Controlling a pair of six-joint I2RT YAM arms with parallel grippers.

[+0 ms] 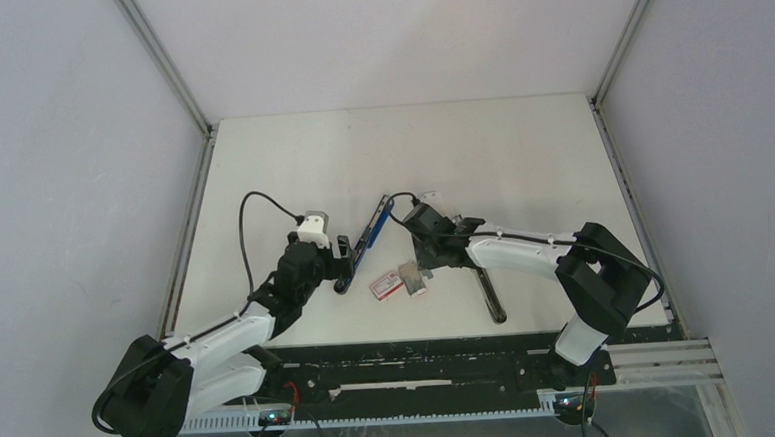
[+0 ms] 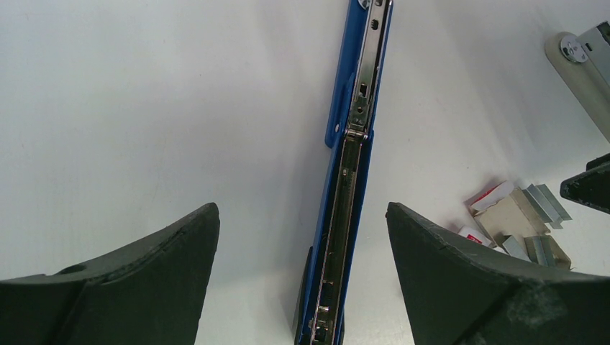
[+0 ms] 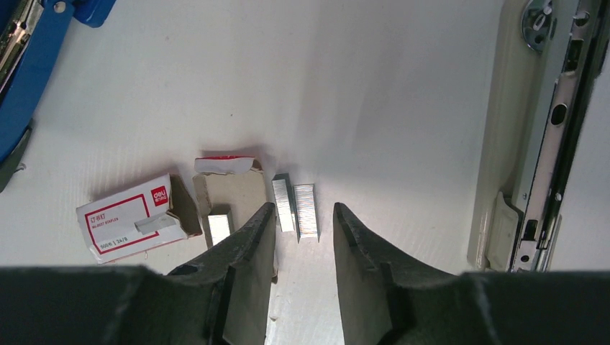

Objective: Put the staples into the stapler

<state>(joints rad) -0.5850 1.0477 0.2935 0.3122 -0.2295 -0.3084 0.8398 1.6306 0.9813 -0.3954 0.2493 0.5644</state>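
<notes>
Two grippers work near the middle of the table [image 1: 480, 154]. On the left, the left gripper [image 2: 302, 210] is spread wide and straddles the blue stapler [image 2: 344, 194]. The stapler lies folded open with its metal channel facing up, and it runs between the fingers without seeming to touch either one. To its right is the torn red-and-white box [image 3: 122, 223] with its tray [image 3: 231, 194] pulled out, several strips resting in the tray. Just beyond lie the loose staples [image 3: 306, 210], two short strips side by side on the bare surface. The right gripper [image 3: 303, 210] hangs over them with only a narrow gap between its fingers and holds nothing. The step in hand looks like picking up a strip, while the left arm waits to steady the stapler. Next, the right gripper probably needs to come down squarely, pinch one strip across its width without breaking it, carry it left, and line it up lengthways with the thin channel. Room is tight on the left, where the tray sits against the right gripper's left finger. A second stapler [image 3: 503, 151] lies open to the right, apart from the strips. Open surface stretches beyond them.
</notes>
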